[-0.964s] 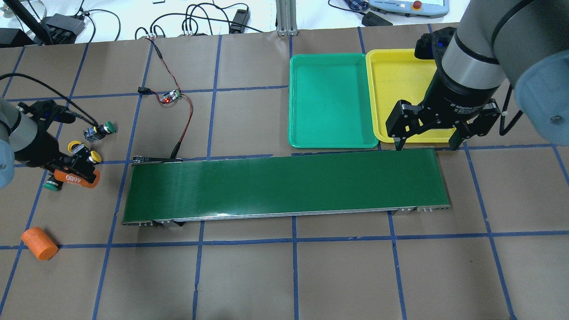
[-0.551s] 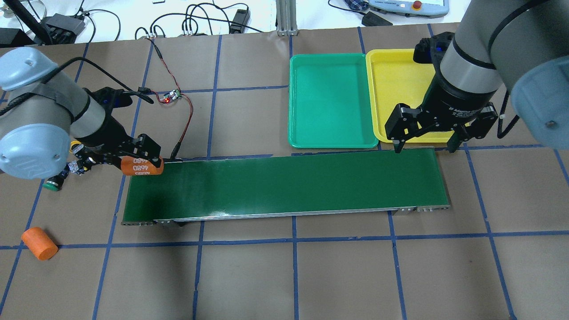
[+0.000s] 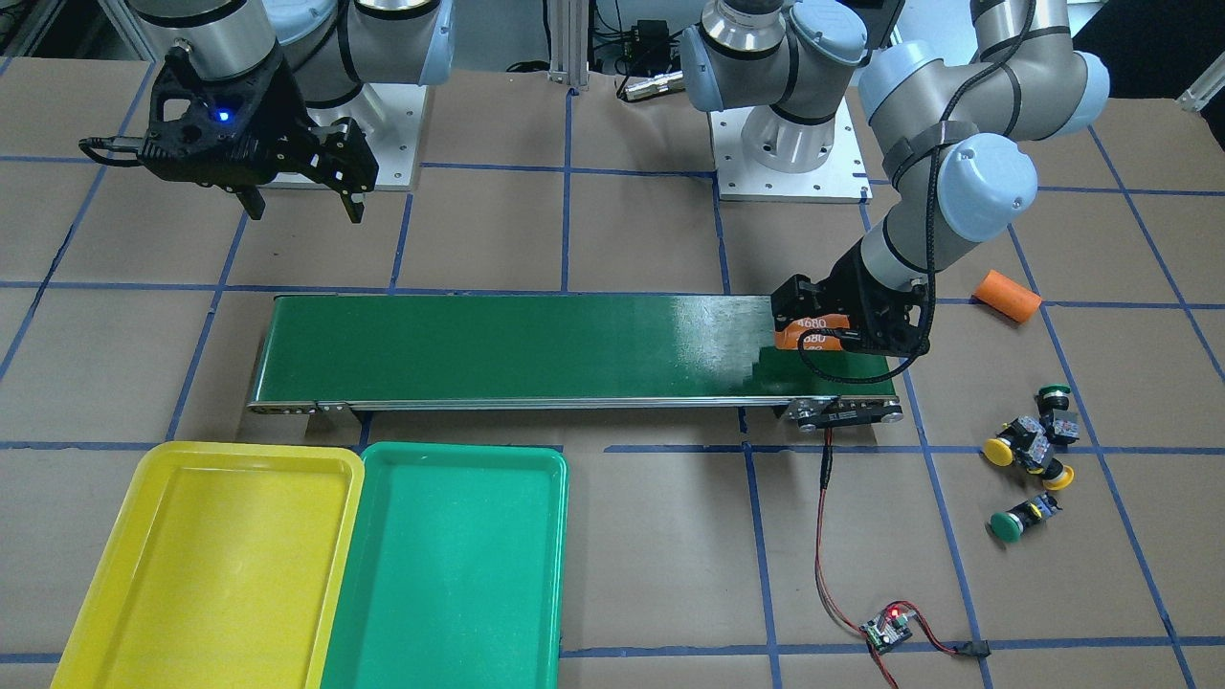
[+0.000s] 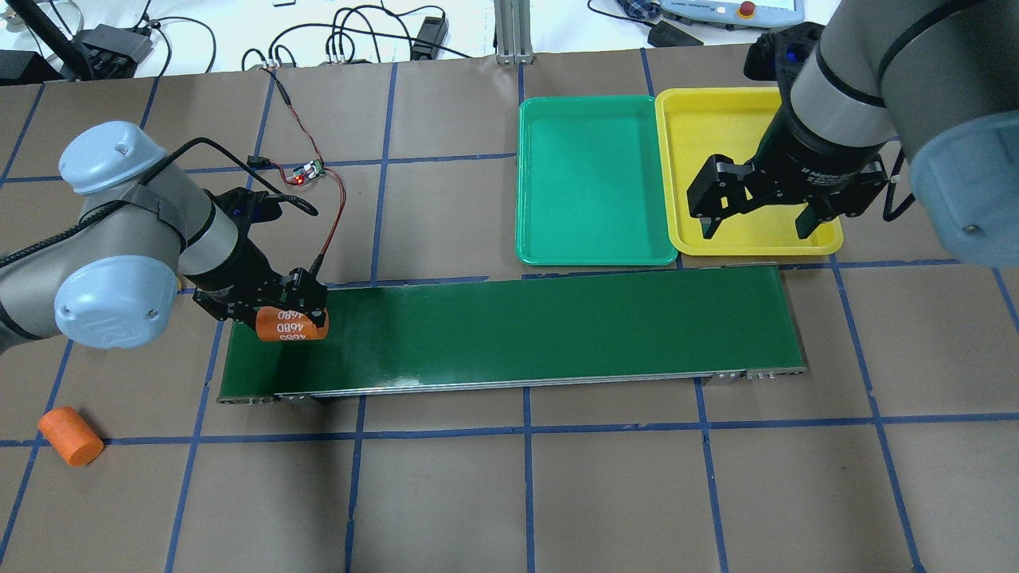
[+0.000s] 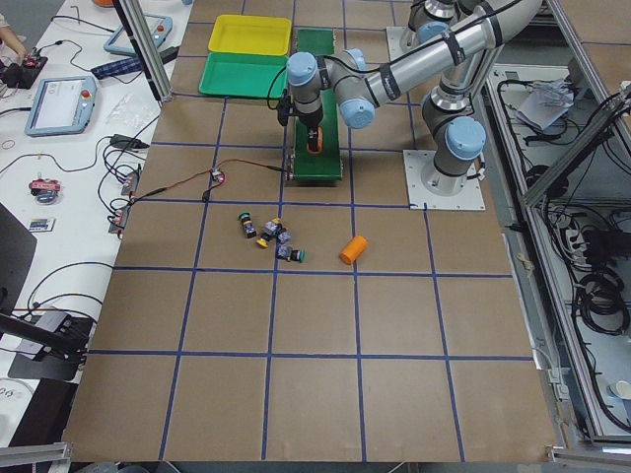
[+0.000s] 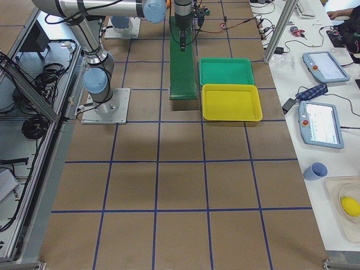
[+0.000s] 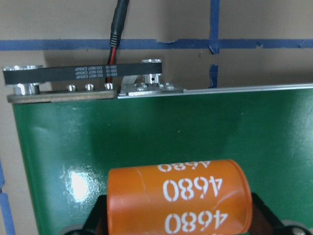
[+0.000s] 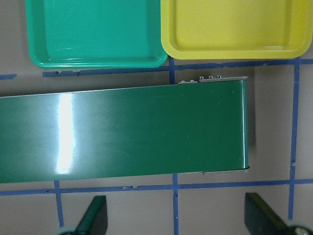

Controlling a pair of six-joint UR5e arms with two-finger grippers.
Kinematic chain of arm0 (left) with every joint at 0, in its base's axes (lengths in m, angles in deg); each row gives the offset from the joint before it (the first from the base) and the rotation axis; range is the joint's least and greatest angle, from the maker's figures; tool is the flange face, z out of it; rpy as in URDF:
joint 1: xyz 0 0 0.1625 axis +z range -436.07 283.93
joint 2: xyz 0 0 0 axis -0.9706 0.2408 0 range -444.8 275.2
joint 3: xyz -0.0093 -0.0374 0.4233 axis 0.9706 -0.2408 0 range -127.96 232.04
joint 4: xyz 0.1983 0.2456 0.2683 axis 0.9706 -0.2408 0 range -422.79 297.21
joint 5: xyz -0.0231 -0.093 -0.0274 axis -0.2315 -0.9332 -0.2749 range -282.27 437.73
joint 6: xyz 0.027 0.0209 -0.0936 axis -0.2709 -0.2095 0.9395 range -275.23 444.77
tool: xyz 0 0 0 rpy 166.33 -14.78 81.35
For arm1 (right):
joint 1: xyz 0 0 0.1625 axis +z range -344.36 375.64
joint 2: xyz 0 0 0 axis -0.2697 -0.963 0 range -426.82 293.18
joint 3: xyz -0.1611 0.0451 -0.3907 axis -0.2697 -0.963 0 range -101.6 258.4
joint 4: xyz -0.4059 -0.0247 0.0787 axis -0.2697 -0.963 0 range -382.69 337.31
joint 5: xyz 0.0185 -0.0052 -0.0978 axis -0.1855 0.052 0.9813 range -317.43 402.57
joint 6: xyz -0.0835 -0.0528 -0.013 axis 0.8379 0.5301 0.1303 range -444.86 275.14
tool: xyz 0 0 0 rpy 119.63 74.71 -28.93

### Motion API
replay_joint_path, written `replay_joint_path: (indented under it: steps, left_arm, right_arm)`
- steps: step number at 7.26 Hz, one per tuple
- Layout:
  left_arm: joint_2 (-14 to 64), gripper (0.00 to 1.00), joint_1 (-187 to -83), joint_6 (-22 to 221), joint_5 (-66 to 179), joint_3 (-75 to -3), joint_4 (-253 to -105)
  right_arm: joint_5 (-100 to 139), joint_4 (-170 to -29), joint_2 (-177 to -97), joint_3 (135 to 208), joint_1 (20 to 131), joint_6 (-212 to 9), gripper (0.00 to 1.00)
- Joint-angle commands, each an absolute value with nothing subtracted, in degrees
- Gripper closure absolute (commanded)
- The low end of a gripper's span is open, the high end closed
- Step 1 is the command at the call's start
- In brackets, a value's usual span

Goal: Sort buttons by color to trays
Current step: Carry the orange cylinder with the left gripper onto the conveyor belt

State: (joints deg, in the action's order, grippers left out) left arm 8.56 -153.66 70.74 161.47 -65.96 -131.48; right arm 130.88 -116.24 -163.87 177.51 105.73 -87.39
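Observation:
Four buttons lie loose on the brown table beyond the belt's end: two green-capped buttons [image 3: 1053,393] [image 3: 1011,522] and two yellow-capped buttons [image 3: 1001,451] [image 3: 1058,473]. My left arm hides them in the overhead view. My left gripper [image 4: 290,317] is shut on the orange cylinder printed "4680" [image 7: 178,200], holding it over the left end of the conveyor belt [image 4: 509,330]. The green tray [image 4: 593,179] and the yellow tray [image 4: 716,143] sit side by side behind the belt's right end, both bare. My right gripper [image 4: 755,231] hangs open high above the belt's right end, holding nothing.
A second orange cylinder [image 4: 71,435] lies on the table at the front left. A small circuit board [image 4: 306,172] with a red-black wire runs to the belt's left end. Cables and control pendants lie on the white bench at the back.
My left arm has swung right from beside the buttons, carrying the "4680" cylinder onto the belt's left end. My right gripper has drifted back toward the yellow tray.

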Motion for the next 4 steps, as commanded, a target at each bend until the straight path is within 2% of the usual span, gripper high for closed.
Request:
replay_joint_path:
  steps: [1,4]
  left_arm:
    - [7.67,0.00,-153.67,70.18,161.40,-66.70,-131.44]
    - [4.42,0.00,-148.43,69.22,161.58,-63.29,-137.66]
  right_arm:
    - [130.55,-116.47,-163.76,177.71,105.73,-87.50,0.00]
    - [130.55,-116.56,-160.86,177.63,105.73,-86.89,0.00]
